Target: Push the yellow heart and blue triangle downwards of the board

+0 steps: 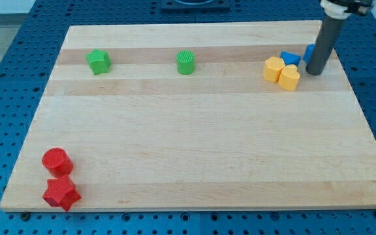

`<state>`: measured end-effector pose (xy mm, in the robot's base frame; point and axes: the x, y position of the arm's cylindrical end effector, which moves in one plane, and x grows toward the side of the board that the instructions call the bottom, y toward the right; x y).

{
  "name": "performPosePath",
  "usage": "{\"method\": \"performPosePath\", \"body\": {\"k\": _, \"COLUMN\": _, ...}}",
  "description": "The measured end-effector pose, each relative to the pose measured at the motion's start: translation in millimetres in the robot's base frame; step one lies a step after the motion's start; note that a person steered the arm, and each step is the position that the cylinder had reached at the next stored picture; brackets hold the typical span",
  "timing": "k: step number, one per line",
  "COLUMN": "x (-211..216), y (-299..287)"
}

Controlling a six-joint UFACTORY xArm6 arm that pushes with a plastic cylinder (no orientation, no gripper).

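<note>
Right of yellow heart (289, 78), my tip (316, 72).

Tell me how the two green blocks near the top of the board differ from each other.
The green star has jagged points, while the green cylinder is round with ridged sides. The star sits toward the view's left; the cylinder is nearer the middle. Both are the same green, stand alone in the same row, far from my tip.

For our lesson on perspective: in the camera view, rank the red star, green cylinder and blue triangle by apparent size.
1. Red star, nearest the view's bottom.
2. Green cylinder.
3. Blue triangle, partly hidden behind a yellow block, so its rank is unsure.
</note>
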<state>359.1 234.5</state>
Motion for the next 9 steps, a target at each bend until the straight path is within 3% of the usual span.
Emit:
{"method": "performPosePath", "body": {"k": 3, "x": 4.6, "y": -26.3}}
{"method": "performPosePath", "body": {"k": 4, "x": 40.6, "y": -17.2}}
{"method": "performPosePath", "body": {"k": 5, "x": 131.3, "y": 25.2}}
{"method": "performPosePath", "body": {"k": 6, "x": 176.5, "y": 4.3}}
{"method": "performPosePath", "body": {"k": 8, "x": 153.5, "y": -126.3}}
{"method": "performPosePath", "body": {"k": 9, "x": 96.1, "y": -169.0}}
